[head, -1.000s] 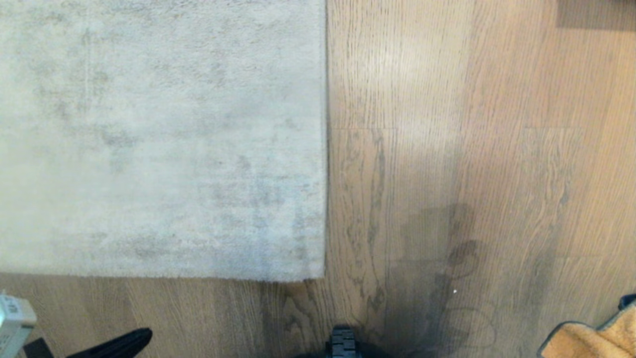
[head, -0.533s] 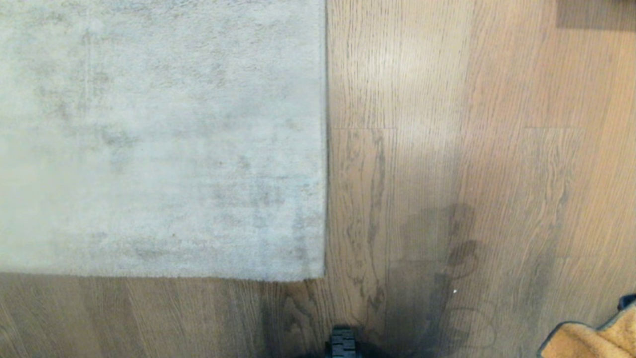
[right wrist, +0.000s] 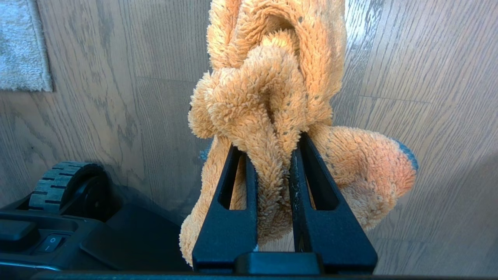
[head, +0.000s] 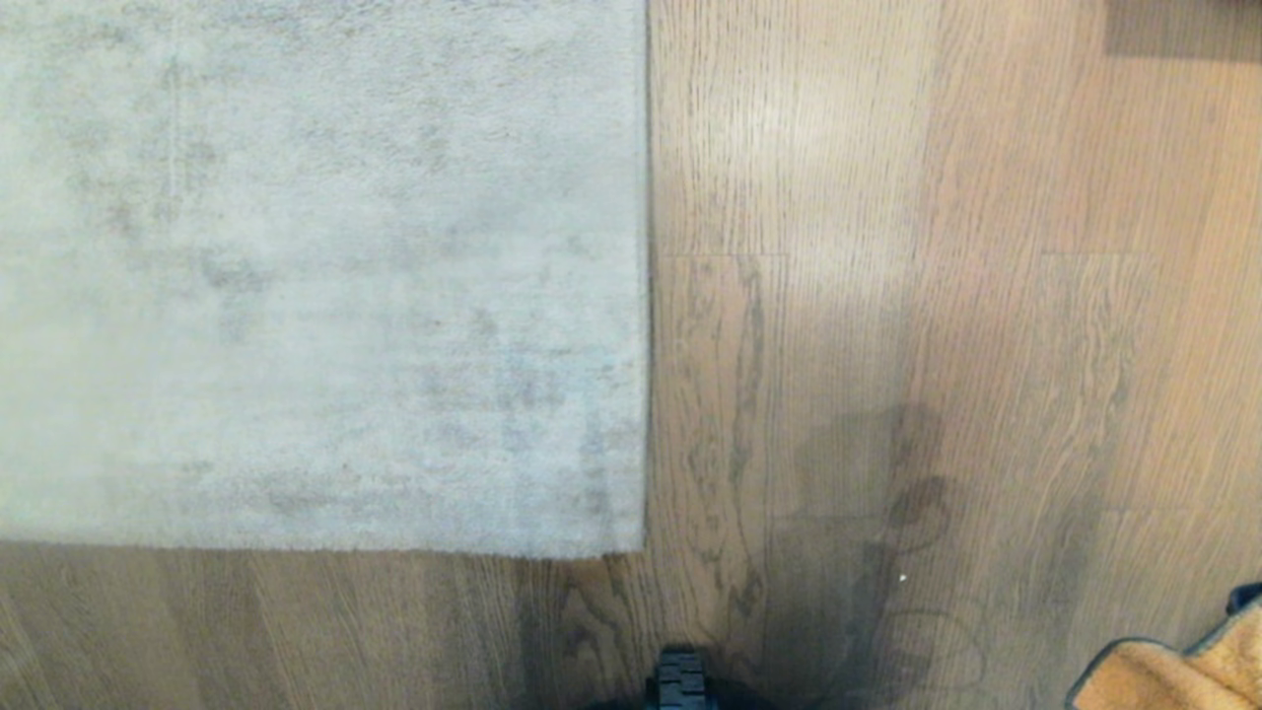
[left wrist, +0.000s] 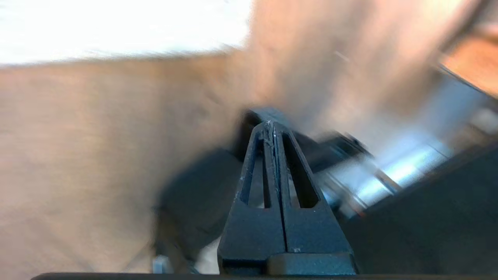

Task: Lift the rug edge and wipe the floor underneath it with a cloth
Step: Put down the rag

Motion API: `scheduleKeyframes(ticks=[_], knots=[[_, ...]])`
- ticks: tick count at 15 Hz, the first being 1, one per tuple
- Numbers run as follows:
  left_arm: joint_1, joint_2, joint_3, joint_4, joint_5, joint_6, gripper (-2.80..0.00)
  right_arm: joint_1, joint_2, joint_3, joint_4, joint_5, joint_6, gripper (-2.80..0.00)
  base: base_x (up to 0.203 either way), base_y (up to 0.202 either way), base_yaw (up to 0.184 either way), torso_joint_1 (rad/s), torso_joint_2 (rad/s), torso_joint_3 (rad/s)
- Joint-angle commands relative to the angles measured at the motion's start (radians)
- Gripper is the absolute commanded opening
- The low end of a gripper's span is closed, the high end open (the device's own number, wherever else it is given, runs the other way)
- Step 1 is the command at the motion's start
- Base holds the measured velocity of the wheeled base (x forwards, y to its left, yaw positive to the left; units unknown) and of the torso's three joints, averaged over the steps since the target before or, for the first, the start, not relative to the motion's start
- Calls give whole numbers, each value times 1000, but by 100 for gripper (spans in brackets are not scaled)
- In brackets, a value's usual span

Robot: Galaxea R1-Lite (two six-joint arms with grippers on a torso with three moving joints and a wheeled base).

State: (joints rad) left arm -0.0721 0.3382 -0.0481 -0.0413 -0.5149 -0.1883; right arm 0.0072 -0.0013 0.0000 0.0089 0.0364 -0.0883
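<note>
Rug edge [head: 646, 296] flat on floor [head: 887, 247], beyond left pincer [left wrist: 273, 126], pressed together, empty. Cloth [right wrist: 268, 101] clamped in right pincer [right wrist: 272, 151]. Best opened before sliding under the corner.

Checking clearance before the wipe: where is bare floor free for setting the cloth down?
Bare floor runs right of the rug edge, plus a strip below the rug's near border. Crowded: the base wheel at bottom centre, and the cloth bottom right, clamped in the right gripper.
</note>
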Motion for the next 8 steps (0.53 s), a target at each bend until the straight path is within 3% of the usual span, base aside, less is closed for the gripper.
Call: scheduleKeyframes(ticks=[1,5,6,8], knots=[[0,-54,1,-2,105,-4,-280,0,1,0,0,0,-1,-280,0,0,0,0,0,0],[1,-56,39,-77,381,-12,-280,0,1,0,0,0,-1,-280,0,0,0,0,0,0],[8,-64,46,-81,425,-18,-280,0,1,0,0,0,-1,-280,0,0,0,0,0,0],[63,-123,48,-35,452,-19,-280,0,1,0,0,0,-1,-280,0,0,0,0,0,0]])
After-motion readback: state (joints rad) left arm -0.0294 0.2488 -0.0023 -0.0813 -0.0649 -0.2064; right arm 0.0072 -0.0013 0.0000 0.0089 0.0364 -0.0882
